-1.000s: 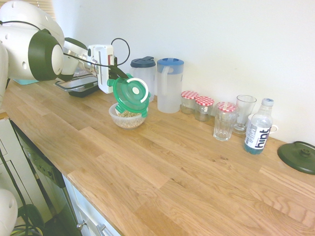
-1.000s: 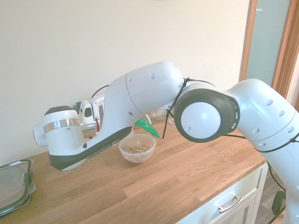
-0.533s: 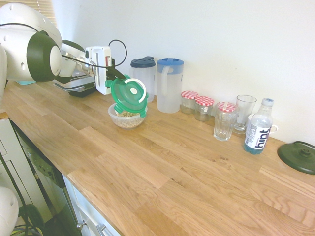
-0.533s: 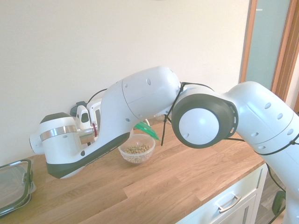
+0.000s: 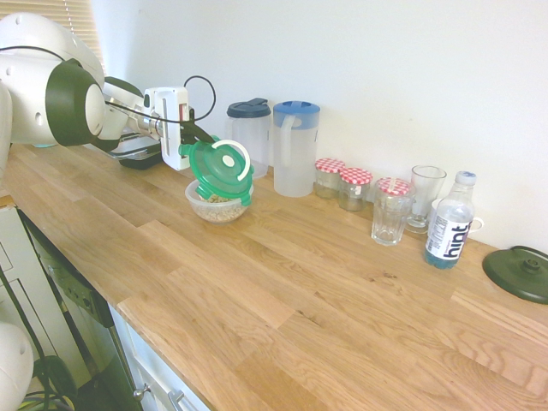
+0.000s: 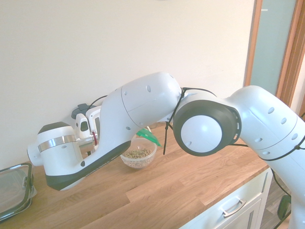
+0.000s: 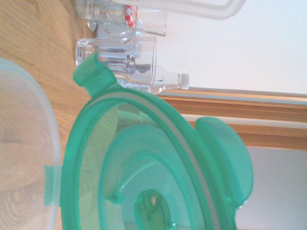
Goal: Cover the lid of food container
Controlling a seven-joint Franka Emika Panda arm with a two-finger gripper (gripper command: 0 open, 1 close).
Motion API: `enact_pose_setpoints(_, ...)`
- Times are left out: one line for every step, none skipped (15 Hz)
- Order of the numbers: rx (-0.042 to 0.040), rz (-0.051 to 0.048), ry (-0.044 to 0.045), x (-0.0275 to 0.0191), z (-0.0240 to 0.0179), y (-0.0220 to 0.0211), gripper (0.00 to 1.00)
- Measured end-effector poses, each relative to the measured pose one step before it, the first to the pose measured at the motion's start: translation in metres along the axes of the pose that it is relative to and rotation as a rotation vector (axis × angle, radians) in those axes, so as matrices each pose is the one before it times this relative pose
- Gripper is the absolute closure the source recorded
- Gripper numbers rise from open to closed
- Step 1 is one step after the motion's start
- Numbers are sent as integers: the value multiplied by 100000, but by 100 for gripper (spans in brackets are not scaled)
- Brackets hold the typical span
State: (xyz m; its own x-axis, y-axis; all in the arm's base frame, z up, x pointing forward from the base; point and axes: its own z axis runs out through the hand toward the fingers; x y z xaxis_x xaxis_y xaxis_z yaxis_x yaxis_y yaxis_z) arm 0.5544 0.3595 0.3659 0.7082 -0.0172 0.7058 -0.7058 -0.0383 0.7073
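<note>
The green lid (image 5: 219, 170) hangs tilted on edge, its top face turned toward the first exterior camera, with its lower edge at the rim of the food container (image 5: 218, 208). My gripper (image 5: 198, 139) is shut on the lid's upper left edge, reaching in from the left. The container is a small clear bowl of beige crumbs standing on the wooden counter (image 5: 282, 282). In the second exterior view the arm hides most of the lid (image 6: 148, 137), and the container (image 6: 138, 155) sits below it. The wrist view shows the lid's (image 7: 144, 167) underside close up beside the container's rim (image 7: 45, 139).
Two clear jugs (image 5: 294, 150) with blue lids stand behind the bowl by the wall. To the right stand red-checked jars (image 5: 354, 187), glasses (image 5: 391, 214), a water bottle (image 5: 449, 224) and a dark pot lid (image 5: 519, 272). A rectangular dark-rimmed container (image 6: 13, 191) lies behind the arm.
The gripper and the lid have shifted a little to the left in the first exterior view, still tilted over the bowl. The bowl has slid slightly left as well.
</note>
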Motion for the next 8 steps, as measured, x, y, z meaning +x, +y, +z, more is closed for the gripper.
enact_pose_setpoints(161, -352, 248, -171, -50, -129, 0)
enact_pose_setpoints(66, -356, 270, -179, -20, -149, 0)
enact_pose_setpoints(225, -455, 401, -224, -48, -145, 0)
enact_pose_setpoints(628, -498, 383, -230, -118, -145, 0)
enact_pose_setpoints(1403, -738, -254, -227, -256, -99, 0)
enact_pose_setpoints(2103, -906, -545, -261, -376, -89, 0)
enact_pose_setpoints(2235, -1308, -1226, -372, -452, -40, 0)
enact_pose_setpoints(2561, -1587, -2414, -399, -503, 16, 0)
